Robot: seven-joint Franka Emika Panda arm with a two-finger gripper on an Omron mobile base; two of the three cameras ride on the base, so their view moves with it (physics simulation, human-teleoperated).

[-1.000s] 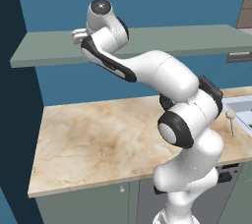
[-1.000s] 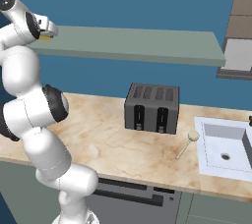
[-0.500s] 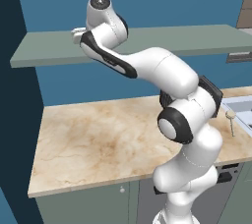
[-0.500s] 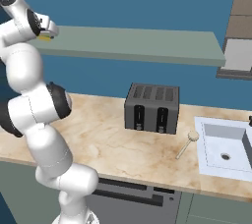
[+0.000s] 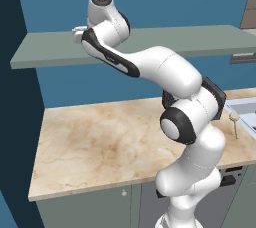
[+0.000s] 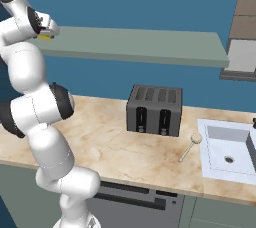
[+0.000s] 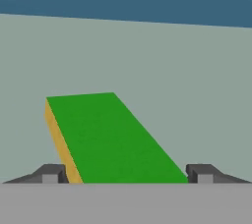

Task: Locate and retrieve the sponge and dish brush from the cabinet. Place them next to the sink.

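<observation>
Green on top and yellow-orange along its edge, the sponge (image 7: 106, 134) lies flat on the grey-green cabinet (image 7: 147, 70) shelf, and in your hand view it reaches down between the two dark fingertips (image 7: 51, 174), one tip on each side of its near end. You can see the left tip right against the sponge's yellow edge and the right tip just at its green corner, so the gripper (image 7: 127, 175) stands spread about as wide as the sponge; whether the pads actually press on it you cannot tell from these pictures. In your right base view the hand sits at the left end of the cabinet (image 6: 150, 47) board, with a small yellow patch of the sponge (image 6: 46, 36) showing just under the gripper (image 6: 50, 31). In your left base view the arm arches up from the counter (image 5: 100, 142) and the gripper (image 5: 77, 32) rests over the shelf board, near its left end. Down on the marble counter (image 6: 115, 147), the dish brush (image 6: 190, 146) lies with its round beige head beside the sink (image 6: 220, 137) and its thin handle running toward the counter's front; you also catch the dish brush (image 5: 234, 122) at the right edge of your left base view, next to the sink (image 5: 245, 109). A black toaster (image 6: 154, 109) stands on the counter, left of the brush and near it.
</observation>
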